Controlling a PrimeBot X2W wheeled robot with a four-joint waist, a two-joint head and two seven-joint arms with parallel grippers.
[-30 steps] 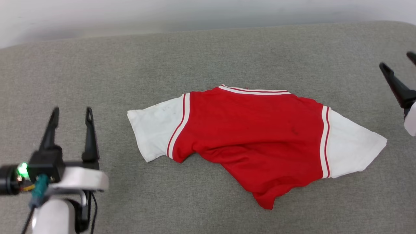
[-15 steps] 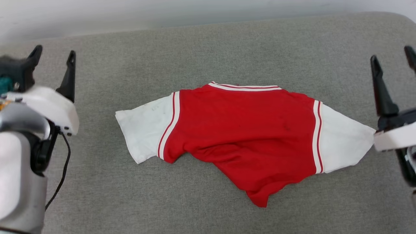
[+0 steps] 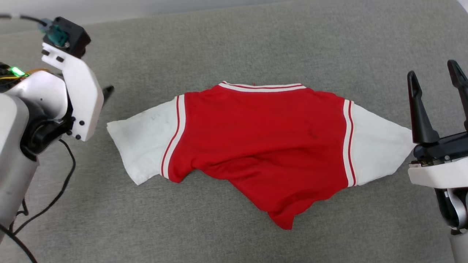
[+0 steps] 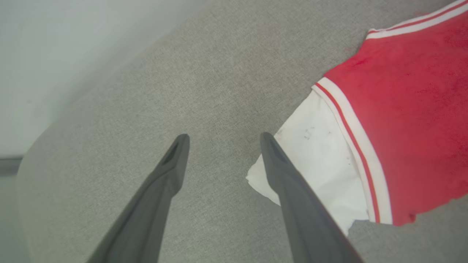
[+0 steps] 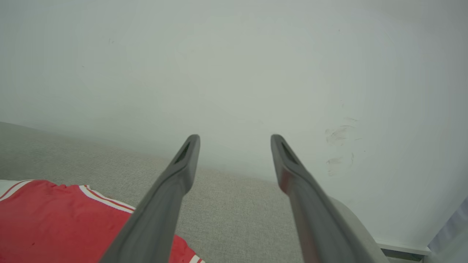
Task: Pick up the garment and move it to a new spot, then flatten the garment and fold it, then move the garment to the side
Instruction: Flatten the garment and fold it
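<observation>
- Lying flat on the grey fabric-covered bench point(image 3: 234, 44) is the garment point(image 3: 256, 146), a red T-shirt with white short sleeves. It is near the middle of the bench in the head view, and its long side goes from left to right.
- Its left sleeve point(image 3: 140, 146) and right sleeve point(image 3: 376, 149) are spread outward, each joined to the red body by thin red-and-white stripes.
- A striped band point(image 3: 261, 87) makes the far edge of the T-shirt. The near edge is uneven and ends in a red pointed corner point(image 3: 285, 219).
- A small dark spot point(image 3: 313, 135) shows on the red part, and a few faint marks on the left sleeve.
- The left gripper point(image 4: 223, 136) has its fingers spread and holds nothing. In the left wrist view one finger point(image 4: 292, 190) crosses the outer edge of the white sleeve; I cannot tell if it touches the cloth.
- The right gripper point(image 3: 432, 68) is also spread and empty, just beside the tip of the right sleeve, with its fingers pointing to the far side.
- A black cable point(image 3: 62, 190) hangs from the left arm over the bench.
- A pale wall point(image 5: 234, 73) stands behind the bench.
</observation>
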